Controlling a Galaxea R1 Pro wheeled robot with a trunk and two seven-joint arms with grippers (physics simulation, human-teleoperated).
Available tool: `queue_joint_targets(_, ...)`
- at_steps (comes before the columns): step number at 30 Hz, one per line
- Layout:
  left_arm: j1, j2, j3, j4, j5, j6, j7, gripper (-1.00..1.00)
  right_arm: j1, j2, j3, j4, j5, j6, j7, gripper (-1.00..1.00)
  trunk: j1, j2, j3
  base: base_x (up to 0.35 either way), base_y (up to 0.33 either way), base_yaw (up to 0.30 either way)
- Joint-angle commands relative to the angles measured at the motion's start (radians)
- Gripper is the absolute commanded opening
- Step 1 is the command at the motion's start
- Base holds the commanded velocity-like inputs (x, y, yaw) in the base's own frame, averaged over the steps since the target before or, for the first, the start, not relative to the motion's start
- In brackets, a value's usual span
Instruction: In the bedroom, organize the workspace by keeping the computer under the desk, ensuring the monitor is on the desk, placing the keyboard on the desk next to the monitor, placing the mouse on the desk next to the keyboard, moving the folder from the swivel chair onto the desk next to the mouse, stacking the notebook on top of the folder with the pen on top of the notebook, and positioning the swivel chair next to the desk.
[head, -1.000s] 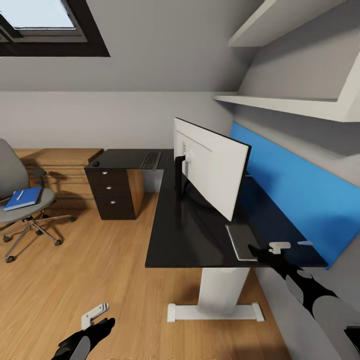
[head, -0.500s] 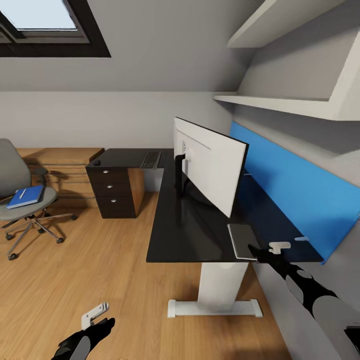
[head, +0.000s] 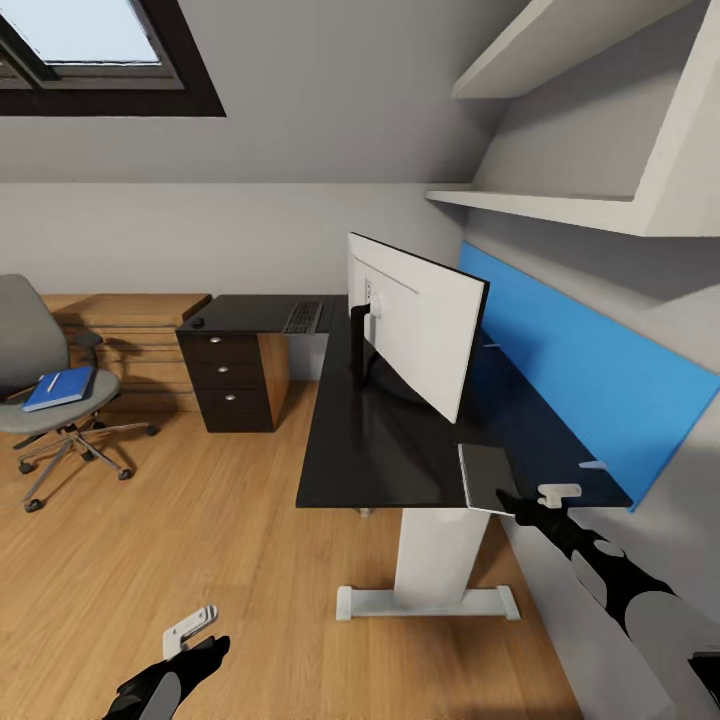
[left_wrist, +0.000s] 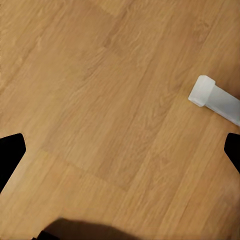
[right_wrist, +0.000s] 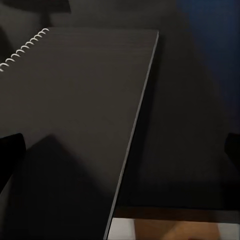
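Glossy black desk (head: 370, 440); white-backed monitor (head: 420, 325); bright blue folder (head: 60, 387) on grey swivel chair (head: 40, 400); dark grey notebook (head: 487, 477).

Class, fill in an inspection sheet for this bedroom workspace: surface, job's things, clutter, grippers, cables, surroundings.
Surface: glossy black L-shaped desk, mostly bare.
Job's things: wide white-backed monitor standing on desk; slim dark keyboard and small black mouse on far wing; dark grey notebook at near edge; bright blue folder on grey swivel chair.
Clutter: nothing seen.
Grippers: right gripper beside notebook; left gripper over floor; both open, empty.
Cables: nothing seen.
Surroundings: skylight, white shelves, blue wall panel.
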Motion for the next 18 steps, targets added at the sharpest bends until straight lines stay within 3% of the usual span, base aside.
queue_joint_targets(1, 0.0, 0.0, 0.0, -0.002, 0.011, 0.004, 0.007, 1.0, 0.0, -0.001, 0.023, 0.004, -0.003, -0.003, 0.004, 1.0, 0.0, 0.0, -0.001, -0.003, 0.0, 0.0)
queue_joint_targets(6, 0.0, 0.0, 0.0, -0.002, 0.011, 0.004, 0.007, 1.0, 0.0, -0.001, 0.023, 0.004, -0.003, -0.003, 0.004, 1.0, 0.0, 0.0, -0.001, -0.001, 0.0, 0.0)
queue_joint_targets(18, 0.0, 0.0, 0.0, -0.002, 0.011, 0.004, 0.007, 1.0, 0.0, -0.001, 0.023, 0.004, -0.003, -0.003, 0.004, 1.0, -0.046, 0.084, 0.036, 0.0, 0.0, 0.0)
